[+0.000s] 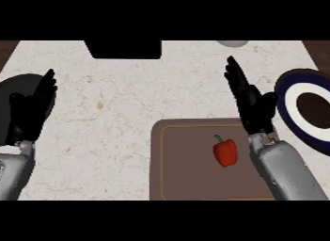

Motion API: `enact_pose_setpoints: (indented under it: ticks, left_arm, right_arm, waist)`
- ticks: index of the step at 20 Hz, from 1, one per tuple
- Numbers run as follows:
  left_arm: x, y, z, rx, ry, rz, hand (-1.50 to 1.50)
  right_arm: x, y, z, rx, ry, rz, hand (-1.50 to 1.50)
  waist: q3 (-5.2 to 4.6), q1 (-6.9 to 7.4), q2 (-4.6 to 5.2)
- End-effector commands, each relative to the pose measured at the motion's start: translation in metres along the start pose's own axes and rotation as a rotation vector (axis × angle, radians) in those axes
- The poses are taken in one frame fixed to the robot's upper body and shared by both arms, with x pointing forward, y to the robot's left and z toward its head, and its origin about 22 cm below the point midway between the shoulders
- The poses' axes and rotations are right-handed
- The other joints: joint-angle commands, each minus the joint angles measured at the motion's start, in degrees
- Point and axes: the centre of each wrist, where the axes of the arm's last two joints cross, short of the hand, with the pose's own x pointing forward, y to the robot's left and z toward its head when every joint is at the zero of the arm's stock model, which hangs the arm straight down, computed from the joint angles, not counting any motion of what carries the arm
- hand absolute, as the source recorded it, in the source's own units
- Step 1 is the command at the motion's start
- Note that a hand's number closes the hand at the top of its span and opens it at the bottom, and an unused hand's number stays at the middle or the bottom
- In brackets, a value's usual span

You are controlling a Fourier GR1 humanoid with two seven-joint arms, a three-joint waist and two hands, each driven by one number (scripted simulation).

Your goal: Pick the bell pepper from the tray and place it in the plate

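A red bell pepper (pixel 225 152) with a green stem lies on the brown tray (pixel 181 164) at the lower middle of the counter. The plate (pixel 313 136), dark blue rimmed with a white ring and a dark brown centre, sits at the right edge. My right hand (pixel 254 101) is open with straight fingers pointing away, just above the tray's right far corner, between pepper and plate, touching neither. My left hand (pixel 30 110) rests open at the left, fingers up.
A dark round object (pixel 8 94) lies under the left hand at the counter's left edge. A black box (pixel 123 49) stands at the back middle, and a grey round thing (pixel 232 43) at the back right. Dark wood borders the pale counter (pixel 112 122).
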Motion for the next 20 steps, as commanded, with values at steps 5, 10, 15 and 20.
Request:
enact_pose_setpoints:
  ticks: [5,10,15,20]
  left_arm:
    - [-0.061,-0.052,0.037,-0.095,0.262,0.199,0.00]
    - [-0.080,-0.079,0.063,-0.166,0.285,0.302,0.00]
    - [-0.066,-0.083,0.078,-0.182,0.279,0.324,0.00]
    - [-0.076,-0.065,0.070,-0.206,0.287,0.304,0.00]
  right_arm:
    - [0.074,-0.113,-0.016,0.040,-0.276,0.097,1.50]
    - [0.003,-0.161,0.013,-0.334,-0.207,0.427,-1.50]
    - [-0.021,-0.172,0.047,-0.270,-0.319,0.263,-1.50]
    - [-0.004,-0.200,0.056,-0.180,-0.287,0.370,-1.50]
  waist:
    - [2.25,0.91,-0.20]
    - [2.31,1.04,0.04]
    - [2.24,1.08,-0.37]
    - [2.20,1.11,-0.30]
